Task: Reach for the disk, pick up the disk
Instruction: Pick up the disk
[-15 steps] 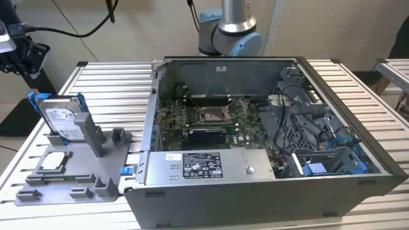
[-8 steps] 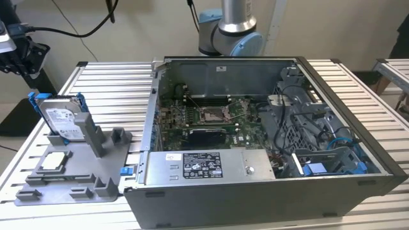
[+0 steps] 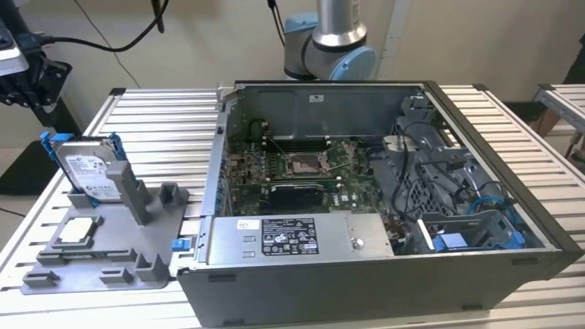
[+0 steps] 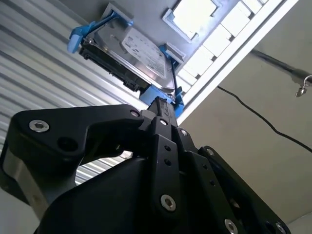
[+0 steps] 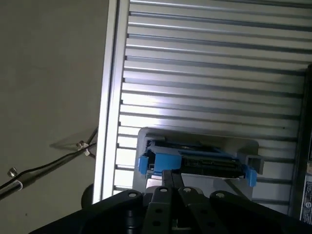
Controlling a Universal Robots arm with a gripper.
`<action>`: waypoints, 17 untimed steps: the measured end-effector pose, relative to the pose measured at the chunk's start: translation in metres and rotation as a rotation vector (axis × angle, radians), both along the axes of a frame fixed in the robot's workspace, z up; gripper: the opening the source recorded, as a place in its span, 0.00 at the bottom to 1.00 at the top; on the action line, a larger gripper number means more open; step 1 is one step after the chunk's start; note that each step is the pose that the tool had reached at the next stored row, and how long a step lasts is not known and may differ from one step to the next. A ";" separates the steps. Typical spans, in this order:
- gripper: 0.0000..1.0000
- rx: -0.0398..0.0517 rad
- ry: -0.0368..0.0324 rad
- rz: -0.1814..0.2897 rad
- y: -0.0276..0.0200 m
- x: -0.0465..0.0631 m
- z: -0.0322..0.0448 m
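Gripper, pressed together and empty, near the disk.
It stands on edge in a grey holder, exterior view's left; likely stiff, weighty, fragile, best held by its blue frame.

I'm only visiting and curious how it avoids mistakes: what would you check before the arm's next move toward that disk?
1. The disk stands upright in the grey holder: ok.
2. The blue frame sits on the disk: ok.
3. The hand points at the disk in both wrist views: ok.
4. The hand is open for a grasp: not ok, fingers shut.
5. The disk is gripped: not ok, the hand holds nothing.
6. How firmly the holder clamps the disk: cannot tell.
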State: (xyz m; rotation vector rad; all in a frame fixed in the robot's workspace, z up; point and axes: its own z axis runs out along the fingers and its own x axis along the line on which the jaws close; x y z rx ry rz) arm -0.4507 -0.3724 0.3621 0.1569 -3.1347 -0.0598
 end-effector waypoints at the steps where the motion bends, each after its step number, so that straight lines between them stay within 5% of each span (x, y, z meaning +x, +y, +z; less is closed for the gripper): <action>1: 0.00 0.0000 -0.0002 0.018 0.0000 0.000 0.0000; 17: 0.00 0.0001 -0.0087 0.311 0.0000 0.000 -0.0001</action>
